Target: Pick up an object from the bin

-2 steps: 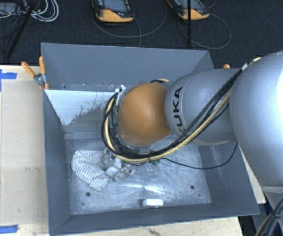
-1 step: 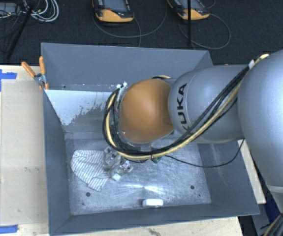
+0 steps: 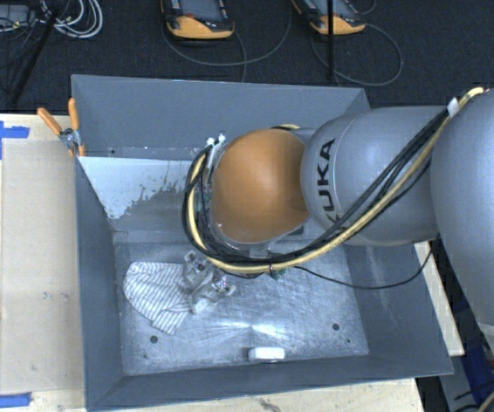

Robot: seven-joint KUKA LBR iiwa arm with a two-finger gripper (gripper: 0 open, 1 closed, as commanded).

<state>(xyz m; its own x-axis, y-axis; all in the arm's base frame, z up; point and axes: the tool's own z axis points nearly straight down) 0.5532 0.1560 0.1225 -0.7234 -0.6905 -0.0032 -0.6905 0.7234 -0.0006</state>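
Observation:
A crumpled white cloth with thin dark stripes (image 3: pixel 156 292) lies on the bin floor at the left. My gripper (image 3: pixel 201 283) is down at the cloth's right edge, its metal fingers touching or pressing into the fabric; the orange cover hides most of it. A small white oblong block (image 3: pixel 266 353) lies near the bin's front wall, well apart from the gripper.
The arm with its orange cover and cables reaches in from the right and hides the middle and back of the bin floor. The bin's sloped walls rise close on every side.

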